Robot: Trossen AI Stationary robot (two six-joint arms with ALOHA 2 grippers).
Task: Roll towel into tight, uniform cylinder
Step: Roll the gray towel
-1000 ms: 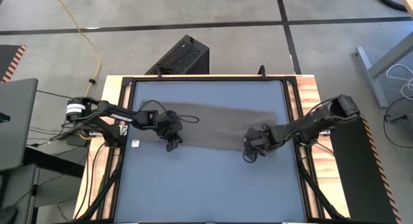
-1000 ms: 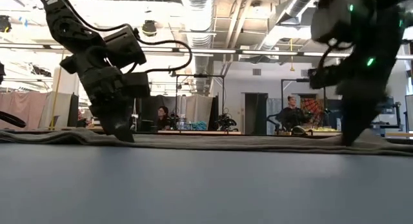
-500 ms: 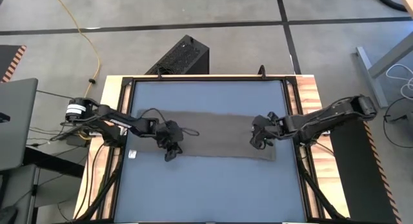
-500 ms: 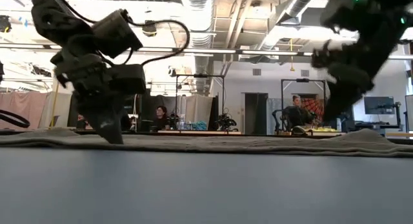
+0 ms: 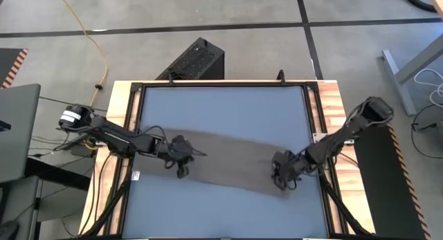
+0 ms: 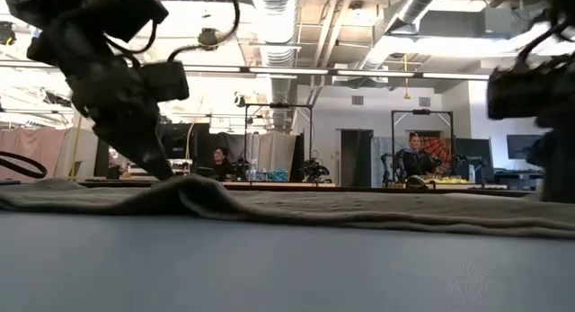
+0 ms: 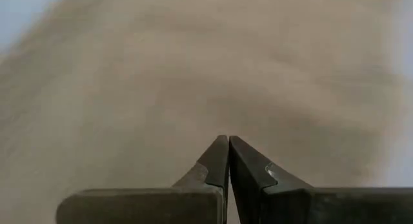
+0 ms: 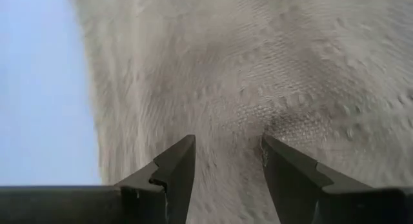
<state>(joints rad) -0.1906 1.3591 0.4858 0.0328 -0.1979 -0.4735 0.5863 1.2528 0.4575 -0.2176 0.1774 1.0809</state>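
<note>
**Q:** What lies on the table, from left to right?

**A:** A blue-grey tabletop [image 5: 221, 108] fills the overhead view. Across its middle lies the towel [image 5: 232, 164], a long taupe strip, still spread flat and slanting a little nearer the front edge toward the right. A small white tag [image 5: 136, 176] sits just off its left end. The left gripper [image 5: 182, 169] is down at the towel's left part, near the front edge. Its fingers [image 7: 227, 164] are pressed together; whether cloth is pinched between the tips cannot be told. In the level view the cloth humps up into a low ridge [image 6: 193, 191] below that gripper.

**Q:** And on the right side?

**A:** The right gripper [image 5: 285, 182] is low over the towel's right end, near the front edge. Its fingers [image 8: 177, 162] stand apart with cloth showing between them, not clamped on anything.

**Q:** Which step is in hand?

**A:** Early, by my judgement: no roll has formed, so the arms seem to be arranging or catching the near edge. Next, the arms would swing the flat towel round to a steeper slant on the table, with no edge turned over yet.
</note>
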